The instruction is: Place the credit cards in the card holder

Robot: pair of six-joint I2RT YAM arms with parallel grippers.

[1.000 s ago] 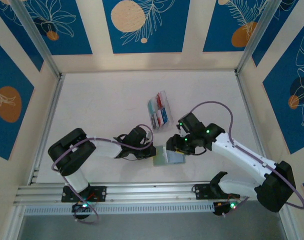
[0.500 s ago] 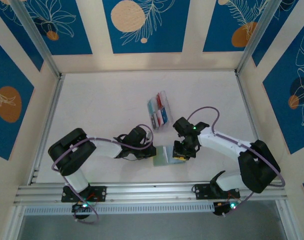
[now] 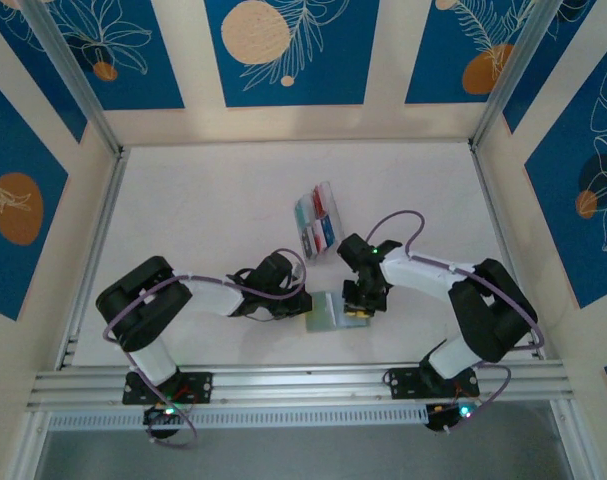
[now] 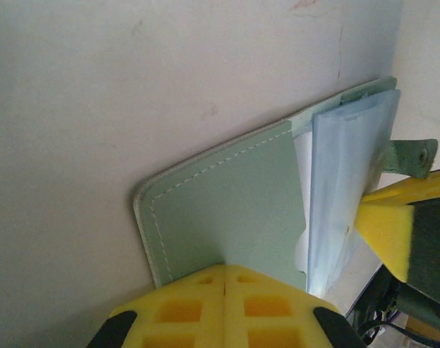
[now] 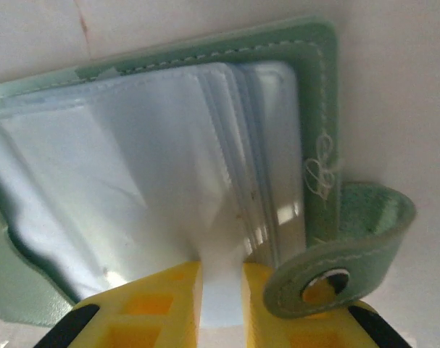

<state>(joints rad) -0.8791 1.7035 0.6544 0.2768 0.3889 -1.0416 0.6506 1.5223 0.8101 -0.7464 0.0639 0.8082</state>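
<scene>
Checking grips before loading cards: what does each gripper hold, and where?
Left gripper pinches the card holder at its cover edge; right gripper holds nothing, its fingers apart over the clear sleeves.

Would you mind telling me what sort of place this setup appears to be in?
Probably a purpose-built robot test cell, not a home or office: a white table boxed in by aluminium framing, blue leaf-patterned wall panels, and a left arm and right arm bolted at its front.
</scene>
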